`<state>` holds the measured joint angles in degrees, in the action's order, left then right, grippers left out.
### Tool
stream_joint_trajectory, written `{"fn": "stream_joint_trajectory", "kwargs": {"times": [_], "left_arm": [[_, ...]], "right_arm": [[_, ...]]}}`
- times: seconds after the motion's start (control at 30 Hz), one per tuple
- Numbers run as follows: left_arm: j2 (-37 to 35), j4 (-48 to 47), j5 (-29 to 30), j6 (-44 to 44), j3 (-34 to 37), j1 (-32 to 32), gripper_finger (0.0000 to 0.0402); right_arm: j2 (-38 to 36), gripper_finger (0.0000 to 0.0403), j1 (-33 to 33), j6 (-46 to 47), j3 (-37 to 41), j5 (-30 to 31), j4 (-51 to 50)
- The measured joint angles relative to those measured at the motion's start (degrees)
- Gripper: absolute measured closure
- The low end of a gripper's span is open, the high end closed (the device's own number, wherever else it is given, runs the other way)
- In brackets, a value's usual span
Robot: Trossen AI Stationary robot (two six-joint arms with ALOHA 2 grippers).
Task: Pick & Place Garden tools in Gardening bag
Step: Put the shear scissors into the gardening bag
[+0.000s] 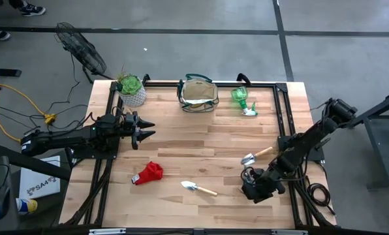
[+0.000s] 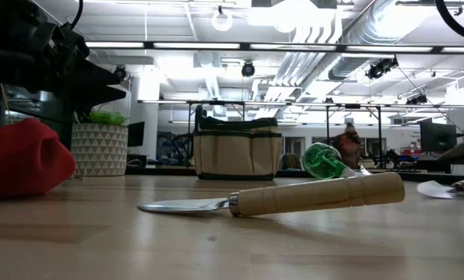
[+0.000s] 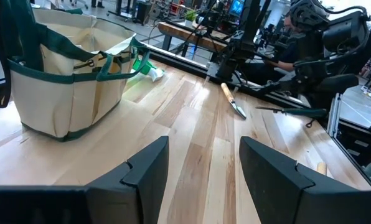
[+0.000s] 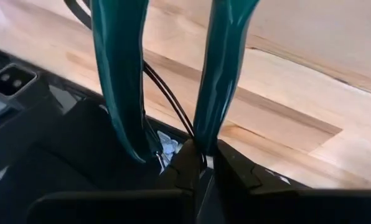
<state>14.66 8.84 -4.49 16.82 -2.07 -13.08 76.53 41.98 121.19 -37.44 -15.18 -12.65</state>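
Your right tool (image 1: 253,189) sits low at the near right corner of the pale wooden tabletop (image 1: 201,130). In its wrist view, its two dark fingers (image 4: 232,168) are pinched together on the dark green-handled pruning shears (image 4: 120,81), whose two glossy handles rise away from the tool over the wood.

Just beyond this tool, toward the far edge, lies a silver-bladed trowel with a pale wooden handle (image 1: 256,156). To the tool's inner side, near the front edge, lies a second silver-bladed trowel with a pale wooden handle (image 1: 198,188); in the low view it lies flat across the foreground (image 2: 294,198). Farther along that side rests the crumpled red cloth piece (image 1: 149,173).

Your left tool (image 1: 144,129) hovers over the left part of the tabletop, its two dark fingers (image 3: 148,165) spread apart with nothing between them. Ahead of it and toward the far edge stands the small round beige fabric bag with dark green trim and loop handles (image 1: 198,94), upright with its mouth open. Just beside the bag, on the side away from the left tool, lies the translucent green plastic piece (image 1: 243,99). The green plant in a white patterned pot (image 1: 131,90) stands at the far left corner, close to the left tool's outer side. In the left wrist view, the dark shears (image 3: 291,112) in your right tool appear near the right edge of the tabletop.
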Motion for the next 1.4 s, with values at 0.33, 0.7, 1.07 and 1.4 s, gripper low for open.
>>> {"fn": "stream_joint_trajectory", "kwargs": {"times": [0.33, 0.7, 1.07, 1.4], "left_arm": [[0.00, 0.00, 0.01, 0.00, 0.00, -0.01, 0.0208], [0.02, 0.00, 0.02, 0.00, 0.00, -0.01, 0.0208], [0.02, 0.00, 0.02, 0.00, 0.00, -0.02, 0.0208], [0.02, 0.00, 0.01, -0.02, 0.00, -0.01, 0.0208]], "right_arm": [[-2.56, 0.0379, -3.65, -9.08, 0.01, 3.08, 6.61], [-13.82, 0.0379, -16.55, -28.55, 0.01, 12.62, 7.89], [-18.91, 0.0379, -36.82, -47.76, -0.01, -5.59, 18.54], [-18.16, 0.0379, -52.18, -54.87, 0.01, -29.28, 26.82]]}}
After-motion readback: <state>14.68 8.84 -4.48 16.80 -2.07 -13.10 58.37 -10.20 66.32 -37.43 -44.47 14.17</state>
